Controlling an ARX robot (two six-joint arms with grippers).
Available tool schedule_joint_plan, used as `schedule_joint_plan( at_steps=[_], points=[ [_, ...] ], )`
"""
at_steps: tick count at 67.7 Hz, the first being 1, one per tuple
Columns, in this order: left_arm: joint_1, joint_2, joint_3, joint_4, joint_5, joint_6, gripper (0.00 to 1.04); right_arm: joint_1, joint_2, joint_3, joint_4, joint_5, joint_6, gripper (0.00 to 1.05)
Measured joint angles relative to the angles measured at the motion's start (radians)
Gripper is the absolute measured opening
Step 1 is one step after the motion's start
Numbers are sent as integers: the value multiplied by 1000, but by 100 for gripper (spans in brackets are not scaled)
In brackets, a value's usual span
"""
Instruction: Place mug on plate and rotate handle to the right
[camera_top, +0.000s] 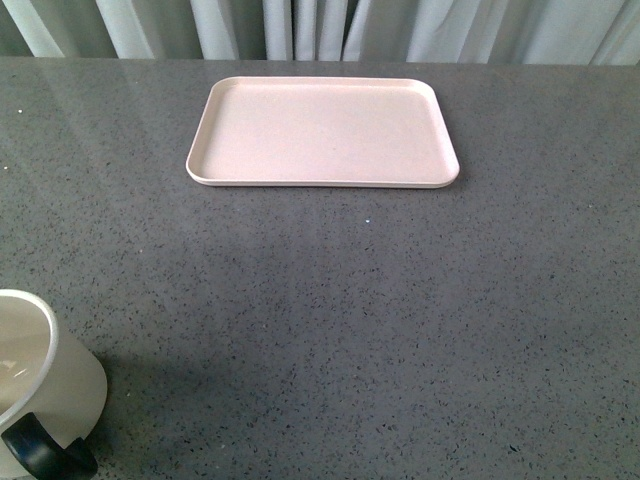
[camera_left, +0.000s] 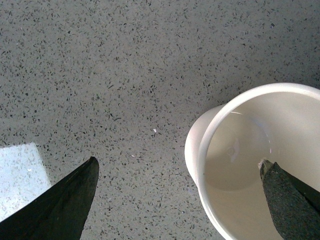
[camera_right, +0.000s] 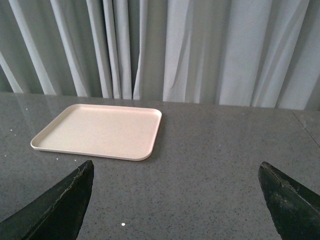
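The white mug stands upright at the near left corner of the grey table, its black handle turned toward me. The pale pink plate lies empty at the far middle. In the left wrist view my left gripper is open above the mug; one finger reaches over the mug's opening, the other hangs over bare table beside it. My right gripper is open above the table, well short of the plate. Neither arm shows in the front view.
Grey-white curtains hang behind the table's far edge. A speckled grey tabletop stretches between mug and plate.
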Motion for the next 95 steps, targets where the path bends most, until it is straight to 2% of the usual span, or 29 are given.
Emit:
schedule_joint_plan(
  at_steps=[50, 56, 64, 68, 83, 95],
  points=[
    [-70, 137, 61, -24, -43, 24, 95, 0, 0, 0, 0, 0, 0, 96],
    [-78, 142, 69, -22, -50, 24, 80, 0, 0, 0, 0, 0, 0, 96],
    [-99, 156, 80, -22, -58, 24, 49, 0, 0, 0, 0, 0, 0, 96],
    [-102, 161, 83, -24, -58, 24, 38, 0, 0, 0, 0, 0, 0, 96],
    [-109, 166, 97, -40, -58, 23, 3, 0, 0, 0, 0, 0, 0, 96],
    [-117, 166, 108, -59, -56, 16, 2, 0, 0, 0, 0, 0, 0, 96]
  ],
)
